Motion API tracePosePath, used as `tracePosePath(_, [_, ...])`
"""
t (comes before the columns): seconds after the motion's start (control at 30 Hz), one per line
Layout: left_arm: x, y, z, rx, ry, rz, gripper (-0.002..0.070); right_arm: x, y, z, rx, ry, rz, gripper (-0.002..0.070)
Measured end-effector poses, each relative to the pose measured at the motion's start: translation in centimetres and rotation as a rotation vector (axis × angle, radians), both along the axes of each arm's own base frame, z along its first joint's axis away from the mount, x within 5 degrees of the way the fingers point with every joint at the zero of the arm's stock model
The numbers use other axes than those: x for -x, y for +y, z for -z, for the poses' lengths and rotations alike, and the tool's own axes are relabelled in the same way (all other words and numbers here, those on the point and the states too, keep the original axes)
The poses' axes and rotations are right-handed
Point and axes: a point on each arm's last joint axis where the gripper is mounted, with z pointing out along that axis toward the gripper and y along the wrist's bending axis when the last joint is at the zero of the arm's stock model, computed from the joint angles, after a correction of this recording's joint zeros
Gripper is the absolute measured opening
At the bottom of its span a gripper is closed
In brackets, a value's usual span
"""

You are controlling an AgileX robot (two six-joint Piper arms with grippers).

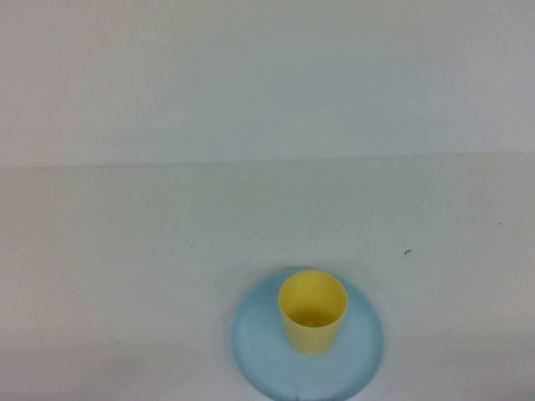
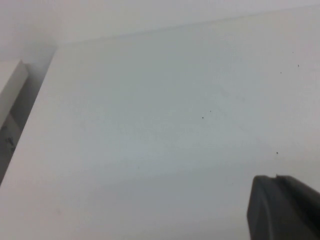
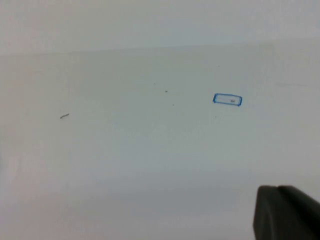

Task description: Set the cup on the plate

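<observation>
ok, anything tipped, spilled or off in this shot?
Nothing stands out. The small yellow plastic cup stands upright on the round light blue plastic plate. The left claw and right claw sit over bare white table, away from both.

Flat white matte table [image 1: 125, 276] fills most of the high view, meeting a plain white wall [image 1: 267, 75] along a straight horizontal edge at the back. A few tiny dark specks dot the tabletop, one short dark scratch mark [image 1: 407, 251] on the right side. The right wrist view shows a small blue-outlined rectangular mark [image 3: 227, 99] drawn on the table surface, and the left wrist view shows the table's side edge with a pale boxy object [image 2: 10, 90] beyond it.
</observation>
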Motion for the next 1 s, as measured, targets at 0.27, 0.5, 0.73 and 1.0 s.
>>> tracePosePath(0.27, [0.0, 0.0, 0.0, -0.007, 0.0, 0.002, 0.0, 0.14, -0.08, 0.39, -0.004, 0.045, 0.011, 0.0001])
tracePosePath(0.5, [0.0, 0.0, 0.0, -0.007, 0.0, 0.002, 0.0, 0.14, -0.06, 0.4, -0.001, 0.047, 0.008, 0.0001])
tracePosePath(0.73, [0.0, 0.0, 0.0, -0.007, 0.0, 0.002, 0.0, 0.14, 0.27, 0.42, 0.067, 0.05, -0.053, 0.0001])
tracePosePath(1.0, [0.0, -0.01, 0.0, -0.005, 0.0, 0.002, 0.0, 0.14, 0.33, 0.42, 0.082, 0.049, -0.066, 0.0001])
